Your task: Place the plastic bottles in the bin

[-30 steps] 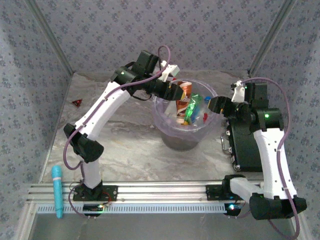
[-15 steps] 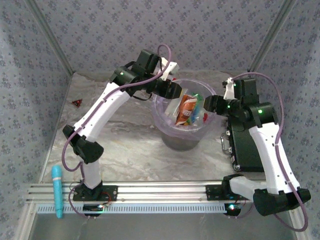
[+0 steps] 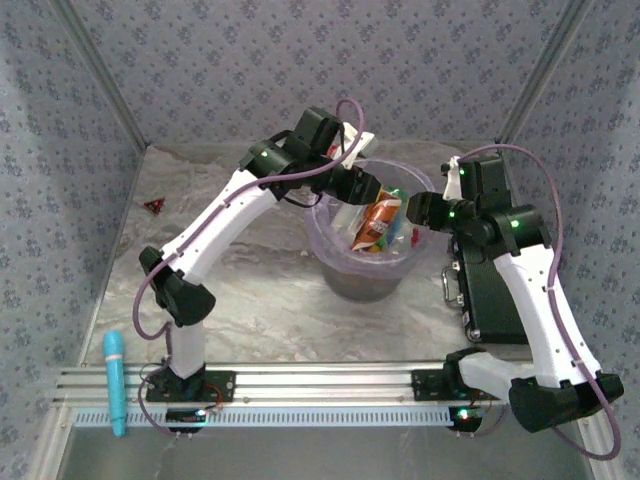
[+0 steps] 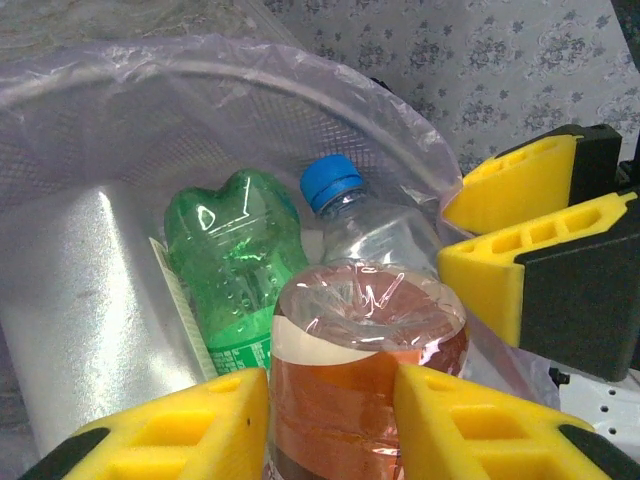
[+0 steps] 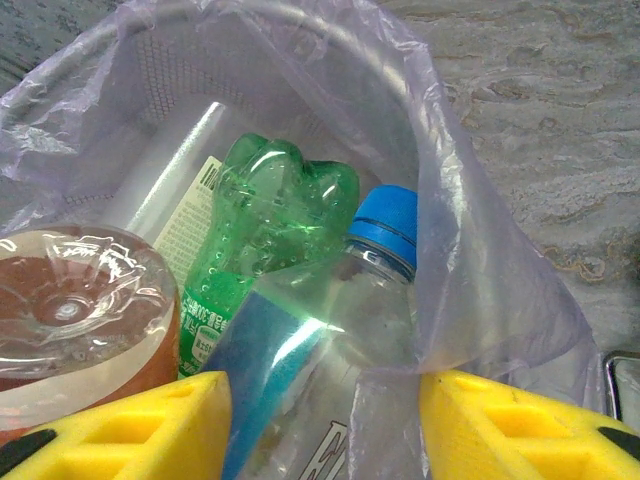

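— What is your left end effector (image 4: 330, 388) doing?
— Its yellow fingers (image 4: 170, 440) are flanking the clear plastic bottle with the orange label (image 4: 365, 330) inside the round lavender-bagged bin (image 4: 330, 85). Whether they are pinching it, I cannot tell.
— And your right end effector (image 5: 325, 395)?
— It is hanging spread over the bin's rim, above a green plastic bottle (image 5: 270, 230) and a blue-capped clear plastic bottle (image 5: 385, 235) lying inside.

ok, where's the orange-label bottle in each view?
Top external: the orange-label bottle is at picture centre, tilted inside the bin.
Left wrist: bottom centre, clear base toward the camera.
Right wrist: lower left edge, base showing.
Shared landmark: the bin's lavender bag rim, ringing the bottle from above and arcing across the top of both wrist views.
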